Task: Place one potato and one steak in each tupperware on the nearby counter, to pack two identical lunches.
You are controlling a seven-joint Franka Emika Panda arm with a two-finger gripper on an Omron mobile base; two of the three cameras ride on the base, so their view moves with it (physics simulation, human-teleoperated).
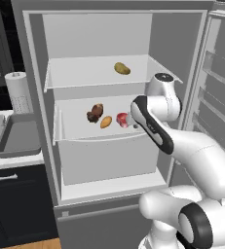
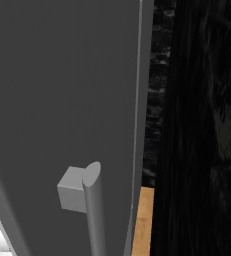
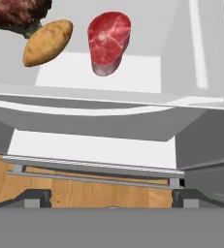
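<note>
Steak (image 3: pixel 108 41) beside potato (image 3: pixel 47 42), marbling clear in hand view

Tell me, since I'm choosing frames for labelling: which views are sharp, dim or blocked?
Left base view: evenly lit, slightly soft, the pale fridge shelf readable. Right base view: blocked by the flat grey fridge door, with murky darkness to its right. Hand view: bright and crisp on the red marbled raw steak and the tan oval potato.
</note>
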